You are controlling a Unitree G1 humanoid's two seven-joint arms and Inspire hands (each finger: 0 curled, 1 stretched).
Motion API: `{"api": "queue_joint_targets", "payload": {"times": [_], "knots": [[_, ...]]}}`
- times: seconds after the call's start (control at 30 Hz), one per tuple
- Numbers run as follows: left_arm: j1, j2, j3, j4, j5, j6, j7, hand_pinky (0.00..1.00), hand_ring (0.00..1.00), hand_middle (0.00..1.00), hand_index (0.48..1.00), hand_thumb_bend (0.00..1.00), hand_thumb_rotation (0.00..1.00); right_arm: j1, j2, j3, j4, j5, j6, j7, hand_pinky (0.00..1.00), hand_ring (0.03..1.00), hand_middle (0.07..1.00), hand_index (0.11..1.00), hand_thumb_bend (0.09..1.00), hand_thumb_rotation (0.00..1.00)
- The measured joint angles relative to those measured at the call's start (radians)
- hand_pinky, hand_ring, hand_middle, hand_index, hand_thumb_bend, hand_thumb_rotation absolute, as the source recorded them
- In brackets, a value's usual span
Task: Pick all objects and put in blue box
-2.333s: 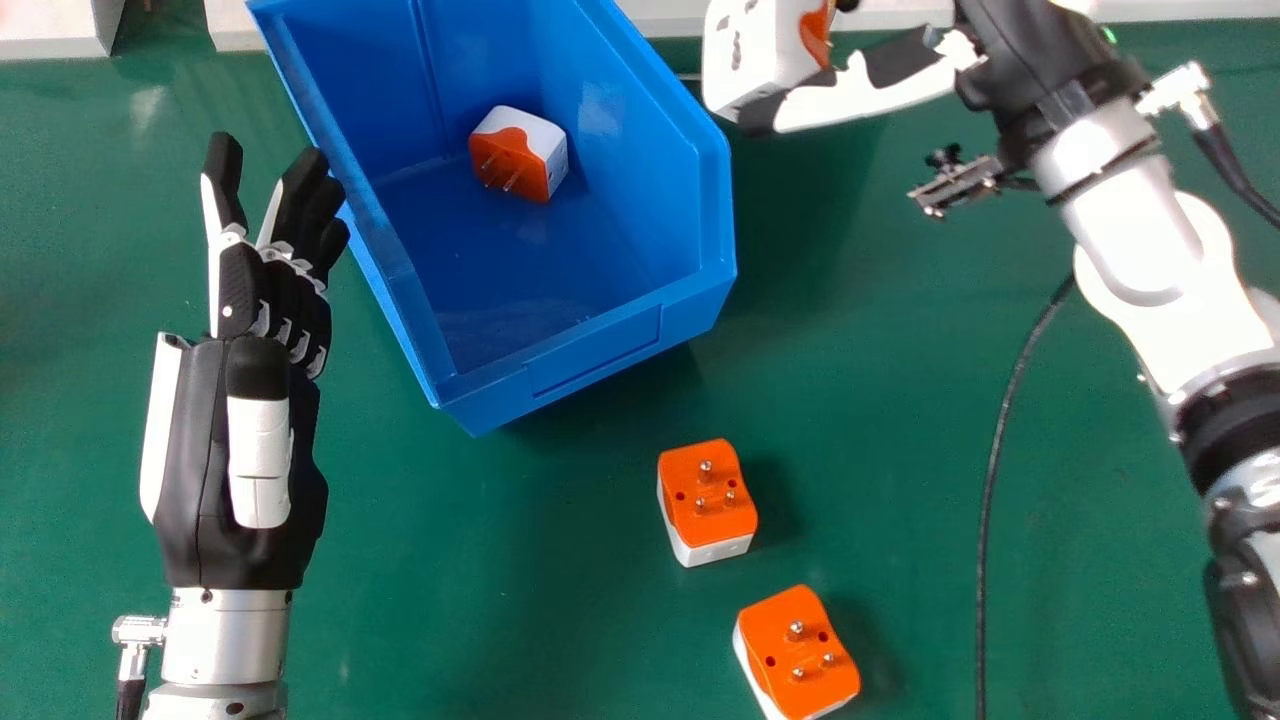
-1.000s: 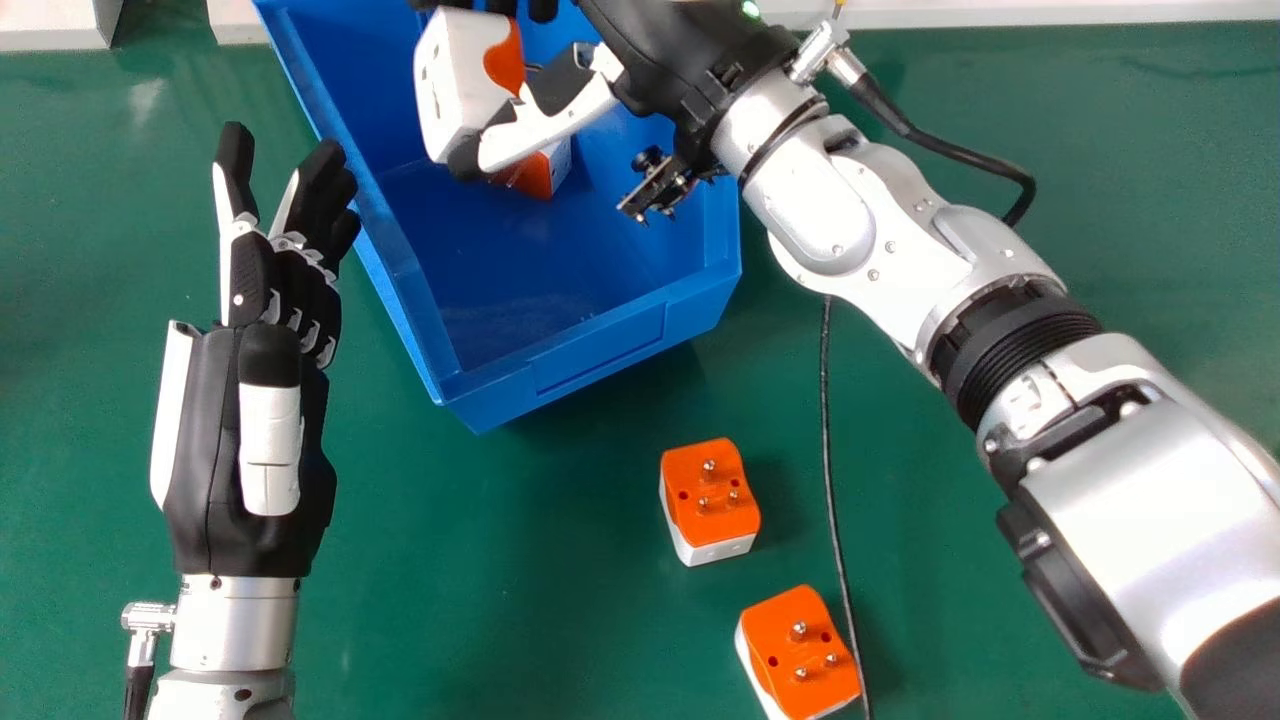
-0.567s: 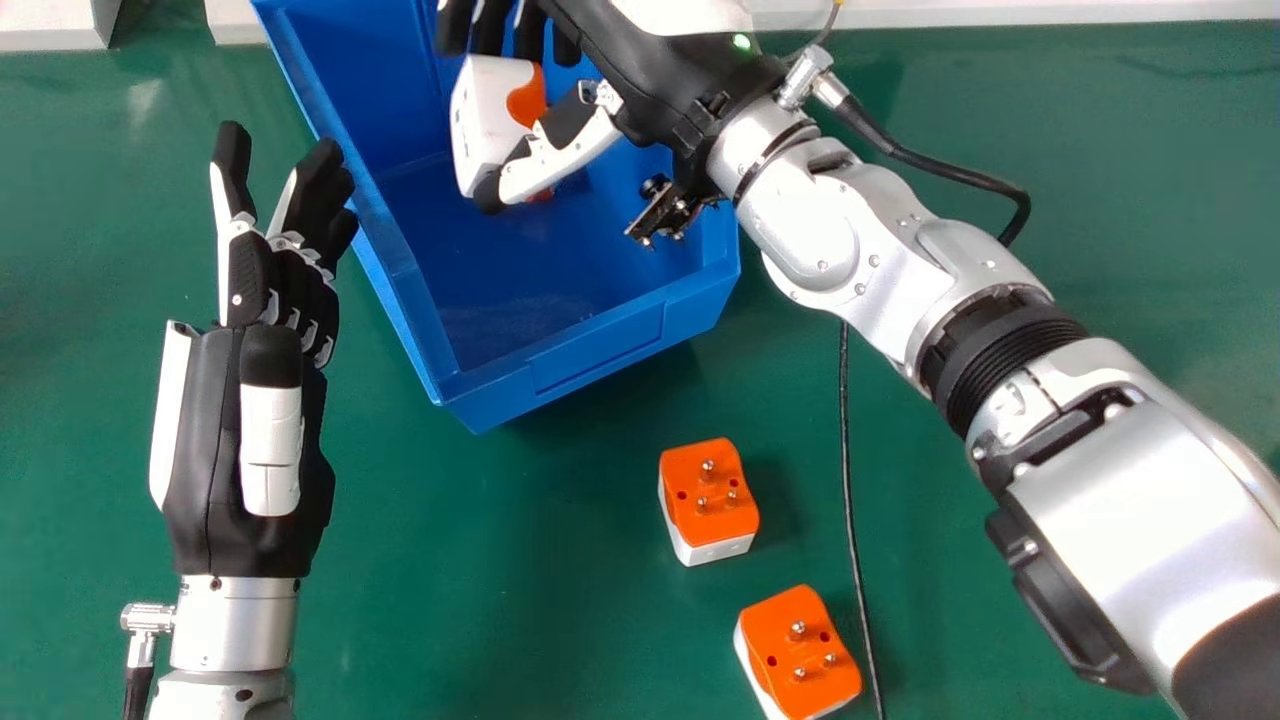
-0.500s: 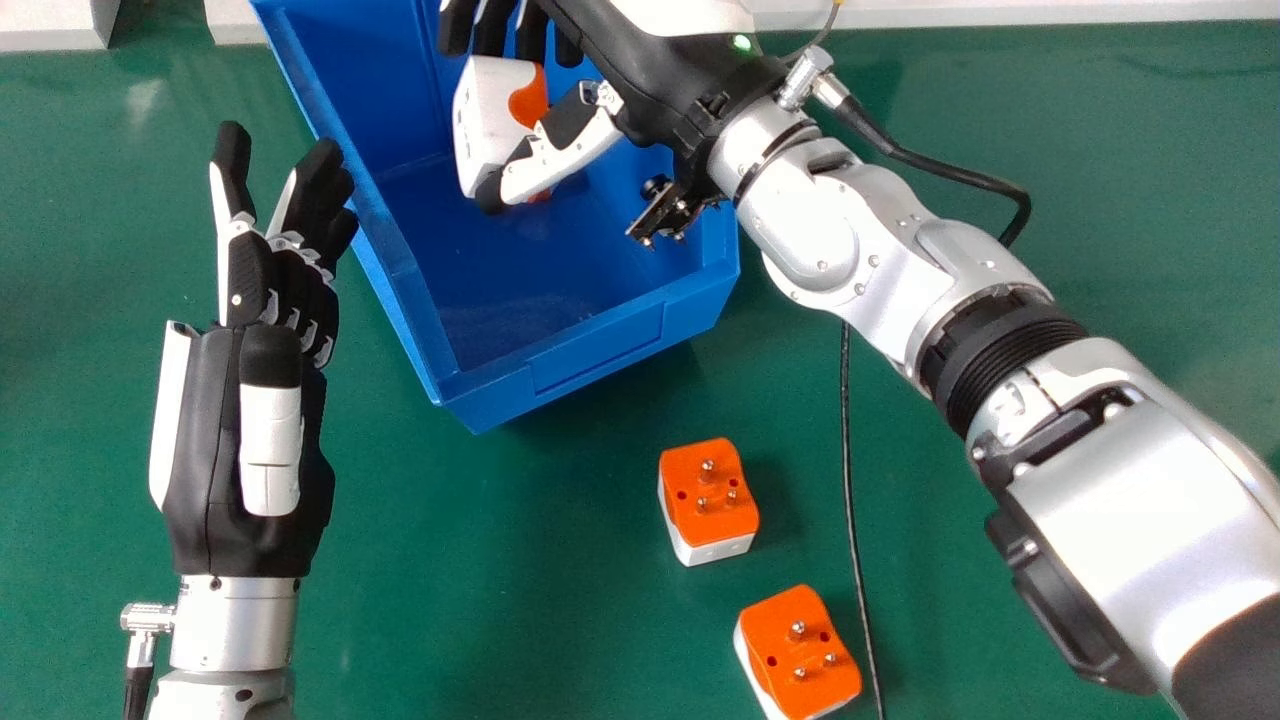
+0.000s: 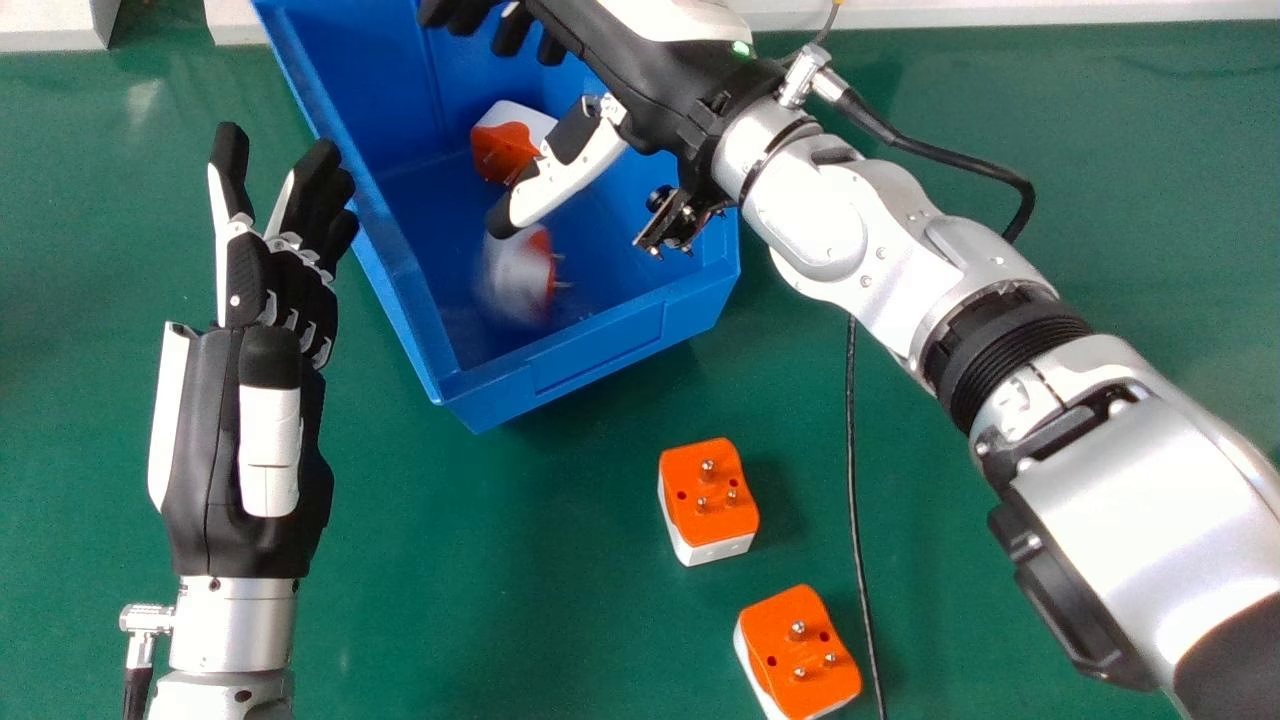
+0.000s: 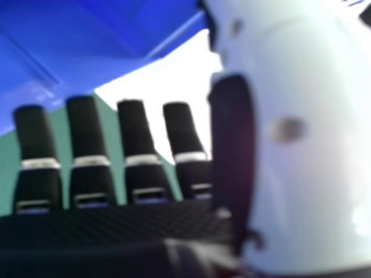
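- Right hand [image 5: 665, 90], fingers wide, holding nothing, over box [image 5: 600, 350].
- Boxed: first plug [image 5: 498, 150] partly behind thumb; second plug [image 5: 520, 277], blurred, near thumb's tip.
- Remaining: third plug [image 5: 708, 500], fourth plug [image 5: 800, 655], well apart from fingers.
- Left hand [image 5: 250, 430], fingers loose.

In the head view, the box [image 5: 390, 250] is cut off at the top edge, and the right hand [image 5: 640, 80] covers part of its inside. That hand's fingers partly pass out at the top, and its thumb hides one side of the rear plug [image 5: 498, 145]. The lower plug [image 5: 517, 275] in the box is blurred; whether it touches the floor there cannot be told. The bottom edge clips the nearest plug [image 5: 800, 650], the left arm [image 5: 235, 625] and the cable [image 5: 852, 450], whose upper end goes behind the right arm [image 5: 1130, 480]. In the right hand view, the thumb is blurred and cropped.
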Motion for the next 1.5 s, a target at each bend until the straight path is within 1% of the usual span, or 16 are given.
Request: {"api": "queue_joint_targets", "payload": {"times": [0.13,0.37,0.5,0.53,0.63,0.67,0.77,0.83,0.87,0.97,1.03,1.1,1.13,1.23,1.33,1.5], "knots": [[-0.001,0.0,0.0,0.0,0.0,-0.001,0.001,0.96,0.95,0.96,0.963,0.85,0.93,0.0,-0.003,-0.005,0.0,0.003,-0.004,0.004,0.73,0.826,0.882,0.865,0.989,0.25],[-0.003,-0.001,0.0,0.001,0.003,-0.006,0.002,0.96,0.95,0.96,0.962,0.84,0.93,0.0,-0.013,-0.026,-0.001,0.036,-0.032,0.05,0.77,0.868,0.922,0.899,0.999,0.28],[-0.004,-0.001,0.0,0.001,0.003,-0.008,0.002,0.96,0.95,0.96,0.962,0.83,0.93,0.001,-0.033,-0.037,-0.008,0.048,-0.079,0.071,0.79,0.891,0.943,0.919,1.0,0.3],[-0.004,-0.001,0.0,0.001,0.003,-0.008,0.002,0.96,0.95,0.96,0.962,0.83,0.93,0.004,-0.044,-0.044,-0.015,0.055,-0.105,0.071,0.8,0.895,0.945,0.923,1.0,0.31],[-0.003,-0.001,-0.001,-0.001,0.003,-0.009,0.004,0.95,0.95,0.96,0.962,0.84,0.93,0.024,-0.076,-0.065,-0.054,0.082,-0.183,0.071,0.82,0.902,0.948,0.93,1.0,0.39],[-0.002,-0.002,-0.002,-0.003,0.004,-0.009,0.004,0.95,0.95,0.96,0.962,0.84,0.93,0.038,-0.091,-0.071,-0.071,0.088,-0.212,0.071,0.82,0.902,0.948,0.93,1.0,0.39],[0.002,-0.004,-0.003,-0.008,0.004,-0.009,0.006,0.96,0.95,0.96,0.962,0.85,0.93,0.101,-0.13,-0.088,-0.116,0.116,-0.293,0.077,0.83,0.905,0.946,0.932,1.0,0.5],[0.003,-0.005,-0.003,-0.009,0.004,-0.009,0.007,0.96,0.95,0.96,0.963,0.86,0.93,0.151,-0.159,-0.106,-0.14,0.139,-0.34,0.098,0.83,0.905,0.942,0.932,1.0,0.55],[0.004,-0.005,-0.003,-0.009,0.004,-0.009,0.008,0.96,0.95,0.96,0.963,0.86,0.93,0.179,-0.174,-0.114,-0.156,0.157,-0.36,0.106,0.83,0.905,0.942,0.932,1.0,0.55],[0.005,-0.006,-0.003,-0.01,0.004,-0.008,0.009,0.96,0.95,0.96,0.964,0.86,0.93,0.249,-0.22,-0.148,-0.211,0.195,-0.404,0.122,0.83,0.902,0.931,0.929,1.0,0.61],[0.008,-0.006,-0.002,-0.01,0.004,-0.008,0.011,0.96,0.95,0.96,0.964,0.86,0.93,0.29,-0.247,-0.171,-0.259,0.205,-0.425,0.122,0.83,0.901,0.927,0.928,1.0,0.63],[0.011,-0.007,-0.003,-0.016,0.004,-0.008,0.012,0.96,0.95,0.96,0.964,0.86,0.93,0.345,-0.278,-0.196,-0.32,0.231,-0.449,0.122,0.83,0.901,0.927,0.928,1.0,0.63],[0.013,-0.007,-0.003,-0.018,0.005,-0.007,0.013,0.96,0.95,0.96,0.964,0.87,0.93,0.367,-0.29,-0.207,-0.339,0.237,-0.457,0.123,0.82,0.897,0.923,0.926,1.0,0.65],[0.018,-0.007,-0.003,-0.022,0.008,-0.006,0.02,0.97,0.95,0.96,0.966,0.87,0.93,0.448,-0.331,-0.231,-0.39,0.274,-0.474,0.143,0.78,0.884,0.913,0.917,0.99,0.67],[0.022,-0.007,-0.004,-0.022,0.009,-0.006,0.025,0.97,0.95,0.96,0.966,0.87,0.93,0.516,-0.358,-0.252,-0.424,0.31,-0.482,0.176,0.76,0.876,0.905,0.909,0.969,0.67],[0.023,-0.007,-0.005,-0.025,0.008,-0.003,0.026,0.97,0.95,0.96,0.966,0.87,0.93,0.603,-0.391,-0.289,-0.481,0.315,-0.492,0.187,0.73,0.864,0.897,0.903,0.958,0.65]]}}
